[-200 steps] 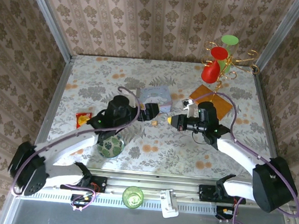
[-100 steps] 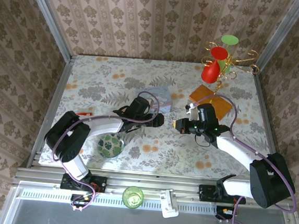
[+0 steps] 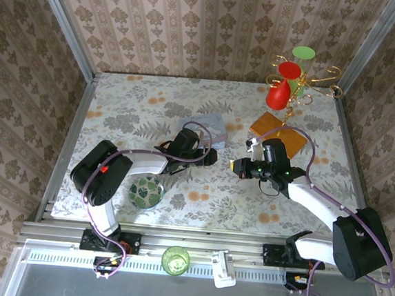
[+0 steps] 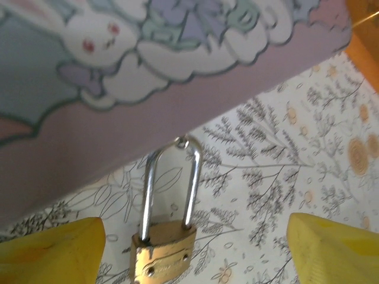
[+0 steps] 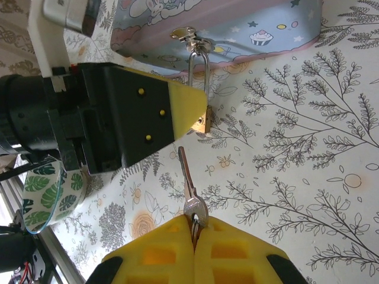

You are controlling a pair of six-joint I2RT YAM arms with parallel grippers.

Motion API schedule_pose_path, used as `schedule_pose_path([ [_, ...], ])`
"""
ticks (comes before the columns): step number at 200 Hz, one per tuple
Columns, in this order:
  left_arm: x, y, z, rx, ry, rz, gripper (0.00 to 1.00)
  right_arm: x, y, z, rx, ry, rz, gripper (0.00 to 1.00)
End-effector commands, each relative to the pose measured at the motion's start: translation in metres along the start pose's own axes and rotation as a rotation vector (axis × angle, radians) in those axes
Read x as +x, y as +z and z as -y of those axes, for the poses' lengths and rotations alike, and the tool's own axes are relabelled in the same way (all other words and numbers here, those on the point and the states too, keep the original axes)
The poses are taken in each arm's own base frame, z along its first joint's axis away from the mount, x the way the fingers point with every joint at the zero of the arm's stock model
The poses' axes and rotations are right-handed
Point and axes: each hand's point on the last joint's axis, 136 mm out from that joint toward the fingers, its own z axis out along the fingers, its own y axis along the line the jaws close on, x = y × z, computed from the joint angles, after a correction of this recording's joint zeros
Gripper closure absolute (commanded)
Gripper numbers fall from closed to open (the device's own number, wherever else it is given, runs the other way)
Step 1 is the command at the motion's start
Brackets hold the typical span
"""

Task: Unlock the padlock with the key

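Note:
The small brass padlock point(image 4: 161, 253) hangs by its silvery shackle point(image 4: 190, 177) from the clasp of the pale blue cartoon tin point(image 4: 148, 89) and lies on the floral tablecloth. My left gripper point(image 4: 194, 239) is open around it. One yellow finger point(image 4: 50, 251) is close on the left of the padlock body; the other finger point(image 4: 334, 245) stands far off on the right. My right gripper point(image 5: 193, 228) is shut on the head of the silver key point(image 5: 188, 177). The key's blade points at the padlock point(image 5: 203, 123), a short gap away, beside the left gripper's yellow fingertip point(image 5: 186, 103).
A green leaf-patterned bowl point(image 3: 145, 192) sits under the left arm. An orange mat point(image 3: 280, 133) and a gold stand with red and green cups point(image 3: 290, 80) are at the back right. A green cup point(image 3: 175, 260) stands on the front rail.
My left gripper has come down to the padlock in front of the tin. The right gripper has shifted slightly right with the key.

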Motion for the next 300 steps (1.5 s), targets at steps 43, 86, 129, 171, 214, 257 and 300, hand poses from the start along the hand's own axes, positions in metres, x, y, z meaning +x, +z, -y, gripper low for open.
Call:
schedule_pose_path([
  [43,0.009,0.014,0.021,0.073,-0.052,0.017,0.29,0.007,-0.001,0.009,0.028,-0.009,0.000,1.00],
  [86,0.023,0.020,0.013,0.054,-0.104,0.049,0.38,0.011,-0.001,0.011,0.034,-0.002,-0.003,1.00],
  [129,0.026,0.023,-0.014,-0.019,-0.221,0.183,0.39,0.011,-0.001,0.012,0.038,-0.001,-0.001,1.00],
  [171,0.024,0.029,-0.021,-0.001,-0.302,0.278,0.48,0.011,-0.006,0.013,0.051,-0.009,0.010,1.00],
  [214,0.026,0.038,-0.019,-0.020,-0.313,0.310,0.41,0.016,-0.009,0.018,0.059,0.000,0.015,1.00],
  [257,0.047,0.047,-0.045,-0.137,-0.482,0.350,0.38,0.017,-0.014,0.022,0.068,0.000,0.028,1.00],
  [300,0.053,0.060,-0.035,-0.149,-0.484,0.325,0.39,0.017,-0.018,0.024,0.064,0.006,0.022,1.00],
])
